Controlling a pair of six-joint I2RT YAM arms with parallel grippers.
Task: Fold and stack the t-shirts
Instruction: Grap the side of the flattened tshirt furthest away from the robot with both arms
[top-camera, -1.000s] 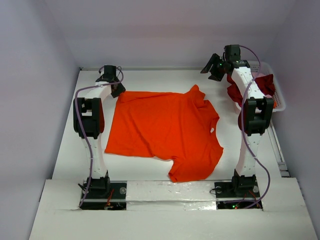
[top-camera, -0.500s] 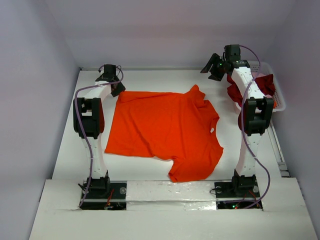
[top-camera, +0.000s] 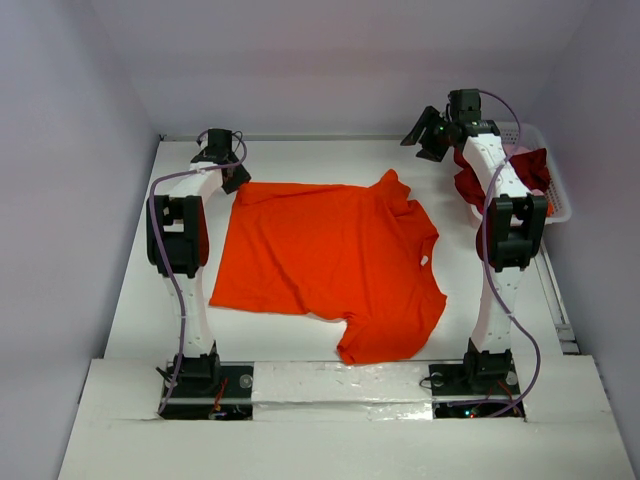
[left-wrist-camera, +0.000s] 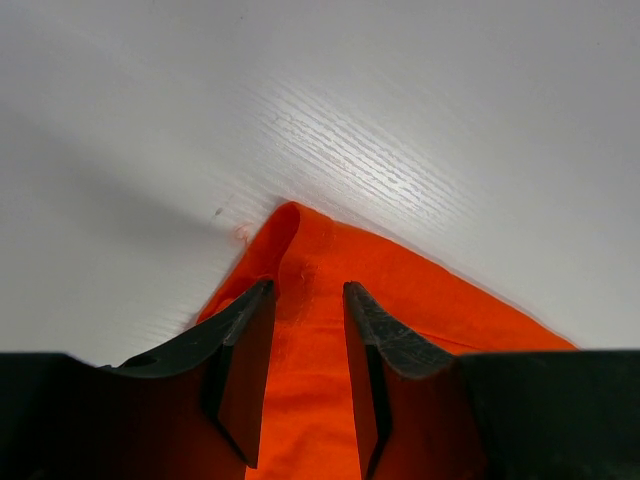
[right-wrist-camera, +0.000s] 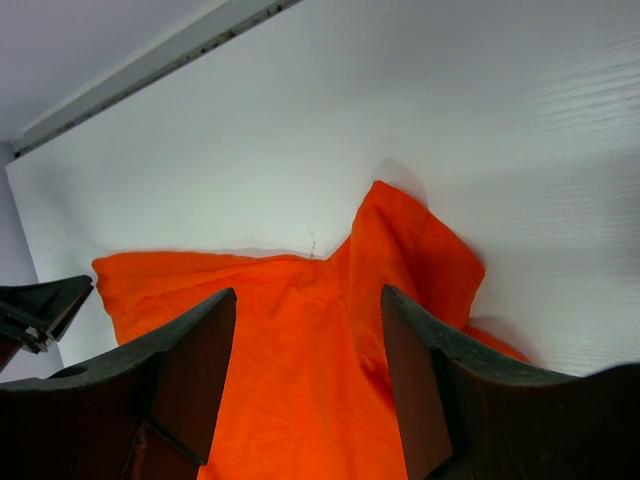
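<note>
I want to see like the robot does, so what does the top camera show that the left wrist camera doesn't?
Only the top view shows the whole orange t-shirt spread out, both arms, the right gripper, and the white basket holding a dark red shirt. Only the left wrist view shows, close up, the left gripper with its open jaws either side of a shirt corner. Both show orange cloth lying on the white table.
</note>
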